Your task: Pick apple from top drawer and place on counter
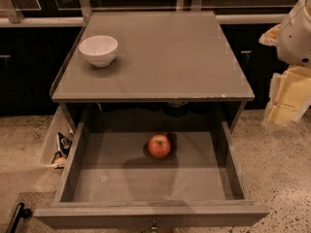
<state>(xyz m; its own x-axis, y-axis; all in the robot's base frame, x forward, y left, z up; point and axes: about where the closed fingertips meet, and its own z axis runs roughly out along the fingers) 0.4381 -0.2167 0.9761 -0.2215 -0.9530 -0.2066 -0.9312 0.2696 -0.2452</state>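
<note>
The apple [159, 146], red with yellowish patches, lies on the flat bottom of the open top drawer [77, 159], near the middle and toward the back. The drawer is pulled fully out and a small metal knob [154, 225] shows at its front. The grey counter [180, 57] lies above it. My gripper [287, 100], cream and white, hangs at the right edge of the view, beside the counter's right side. It is well to the right of and above the apple, and holds nothing that I can see.
A white bowl [98, 50] stands on the counter's back left. A clear bin [57, 147] with small items hangs on the cabinet's left side. A black handle [15, 217] shows at the bottom left. Speckled beige floor [282, 174] surrounds the cabinet.
</note>
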